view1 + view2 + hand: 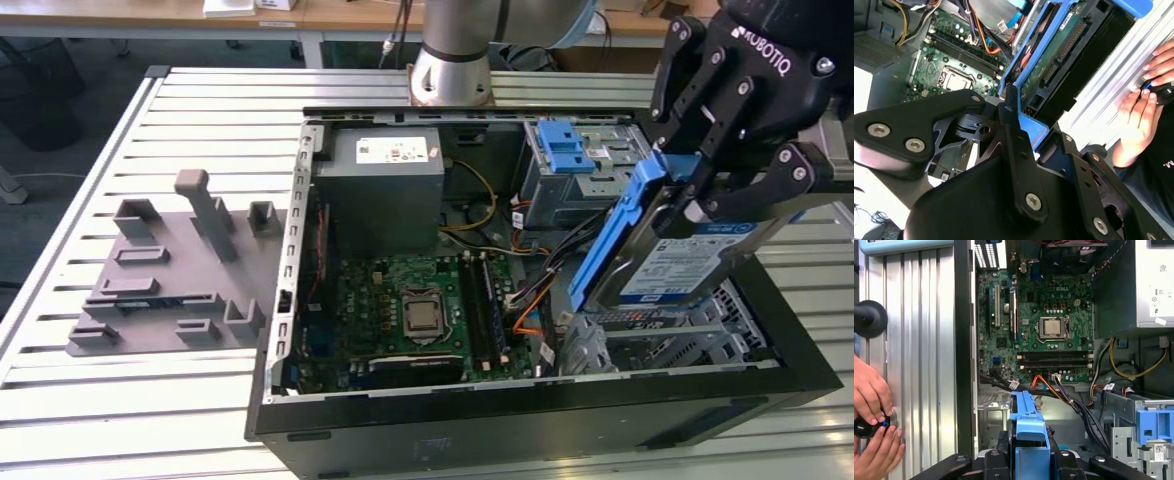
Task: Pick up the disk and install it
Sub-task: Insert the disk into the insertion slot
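The disk (683, 268), a silver-grey drive with a blue-and-white label and blue rails (617, 232), hangs tilted above the drive bay (674, 345) at the exterior view's right end of the open computer case (534, 425). My gripper (727, 205) is shut on its upper edge. In the second wrist view the disk (1054, 65) shows its green circuit-board underside beyond the black fingers (1011, 127). In the first wrist view the disk's blue rail (1029, 425) stands between the gripper (1029, 462) links, over the case floor.
Inside the case lie the motherboard (414, 300), a grey metal box (387, 190) with a white sticker, loose cables (527, 300) and a blue latch on a metal cage (567, 150). A grey fixture (160, 270) sits on the slatted table. A person's hands (874, 405) hold a black device beside the case.
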